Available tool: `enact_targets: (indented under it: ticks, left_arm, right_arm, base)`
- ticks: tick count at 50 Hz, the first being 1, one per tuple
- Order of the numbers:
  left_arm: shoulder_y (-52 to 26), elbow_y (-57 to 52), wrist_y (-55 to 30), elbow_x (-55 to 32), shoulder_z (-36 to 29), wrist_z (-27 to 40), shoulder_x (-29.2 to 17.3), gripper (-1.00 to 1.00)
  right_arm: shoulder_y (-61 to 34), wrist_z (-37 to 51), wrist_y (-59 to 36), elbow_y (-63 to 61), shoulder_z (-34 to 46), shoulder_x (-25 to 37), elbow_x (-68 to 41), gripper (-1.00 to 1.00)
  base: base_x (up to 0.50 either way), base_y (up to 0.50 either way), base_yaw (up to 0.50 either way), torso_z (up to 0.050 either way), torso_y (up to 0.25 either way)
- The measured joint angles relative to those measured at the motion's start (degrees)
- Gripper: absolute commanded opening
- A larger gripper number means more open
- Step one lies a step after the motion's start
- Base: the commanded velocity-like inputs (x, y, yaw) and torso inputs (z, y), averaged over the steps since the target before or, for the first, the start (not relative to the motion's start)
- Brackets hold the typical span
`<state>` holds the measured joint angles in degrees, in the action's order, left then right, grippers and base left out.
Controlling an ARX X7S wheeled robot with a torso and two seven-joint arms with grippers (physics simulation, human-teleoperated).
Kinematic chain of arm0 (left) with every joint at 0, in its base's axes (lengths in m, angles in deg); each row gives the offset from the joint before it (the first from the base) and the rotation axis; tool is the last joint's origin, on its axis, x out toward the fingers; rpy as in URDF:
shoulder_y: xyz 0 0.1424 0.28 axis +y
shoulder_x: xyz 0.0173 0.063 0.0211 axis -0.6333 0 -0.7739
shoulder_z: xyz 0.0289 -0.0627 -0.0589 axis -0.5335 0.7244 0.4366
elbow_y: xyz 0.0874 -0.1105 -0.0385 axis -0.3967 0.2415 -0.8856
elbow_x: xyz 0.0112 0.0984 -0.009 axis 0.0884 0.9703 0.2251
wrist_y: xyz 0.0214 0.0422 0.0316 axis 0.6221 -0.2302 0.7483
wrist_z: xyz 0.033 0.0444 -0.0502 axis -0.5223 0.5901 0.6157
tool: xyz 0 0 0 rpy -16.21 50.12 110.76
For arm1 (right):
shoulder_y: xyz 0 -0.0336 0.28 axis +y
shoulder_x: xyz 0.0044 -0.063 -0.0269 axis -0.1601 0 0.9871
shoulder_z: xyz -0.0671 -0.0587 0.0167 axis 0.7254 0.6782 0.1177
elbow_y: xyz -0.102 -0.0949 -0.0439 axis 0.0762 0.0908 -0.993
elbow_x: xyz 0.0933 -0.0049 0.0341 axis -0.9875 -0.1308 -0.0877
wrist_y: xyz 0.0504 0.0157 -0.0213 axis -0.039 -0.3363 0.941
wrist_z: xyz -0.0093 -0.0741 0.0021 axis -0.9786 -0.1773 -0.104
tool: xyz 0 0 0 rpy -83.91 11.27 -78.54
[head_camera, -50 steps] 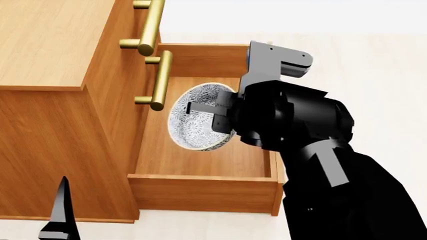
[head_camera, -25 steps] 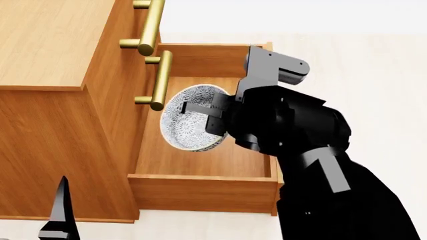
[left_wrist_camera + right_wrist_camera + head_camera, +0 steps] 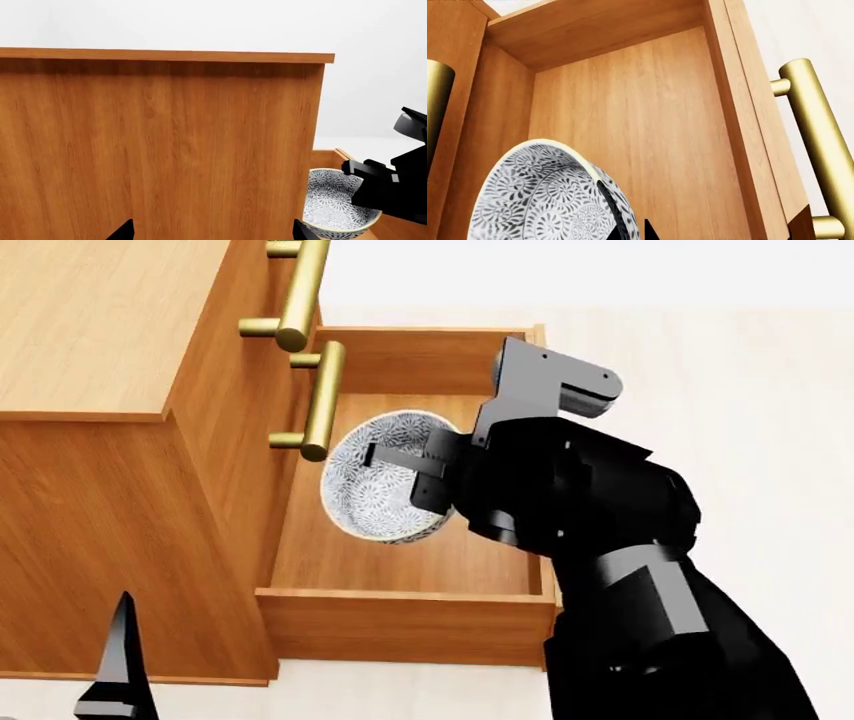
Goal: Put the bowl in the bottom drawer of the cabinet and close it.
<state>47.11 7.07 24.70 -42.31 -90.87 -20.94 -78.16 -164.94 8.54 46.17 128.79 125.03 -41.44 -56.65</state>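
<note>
Bowl [image 3: 380, 480] pinched at its rim by the right end effector [image 3: 407, 472], one dark finger lying across the patterned inside, the other presumably behind the wall, out of sight. Held tilted, mouth turned toward the cabinet [image 3: 120, 440], hanging above the floor of the open bottom drawer [image 3: 400, 560] and not yet resting on it as far as can be told. In the head view, bowl at roughly 10 o'clock from the black wrist, just beside the brass handle [image 3: 320, 400] of the drawer above, at about 11 o'clock from the bowl.

Judged rigid and brittle: glazed ceramic by the look, light enough for a rim pinch but slick, so prone to pivoting or slipping between flat pads. Thin rim the only real purchase; narrow foot too small, rounded wall too smooth. Chipping likely against that brass bar or the drawer side if swung. Best lowered gently, levelled, foot down on the wood before releasing.

Left end effector [image 3: 210, 232] seen only as two dark tips spread apart, holding nothing, facing the cabinet's side panel, well away from the bowl. Drawer front handle [image 3: 814, 145] untouched, drawer fully out.
</note>
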Motion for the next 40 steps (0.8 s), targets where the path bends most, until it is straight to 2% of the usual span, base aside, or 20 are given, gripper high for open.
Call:
enact_targets:
  ticks: [7,40]
  left_arm:
    - [0.02,-0.14,-0.02,-0.08,0.02,0.13,-0.09,1.0]
    - [0.02,0.08,0.28,-0.16,-0.23,0.3,-0.34,1.0]
  right_arm:
    - [0.22,0.22,-0.11,0.02,-1.26,-0.03,1.05,-1.0]
    - [0.86,0.77,1.37,0.01,3.69,-0.07,-3.94,-1.0]
  base:
    - [0.0,0.0,0.0,0.0,0.001]
    - [0.0,0.0,0.0,0.0,0.0]
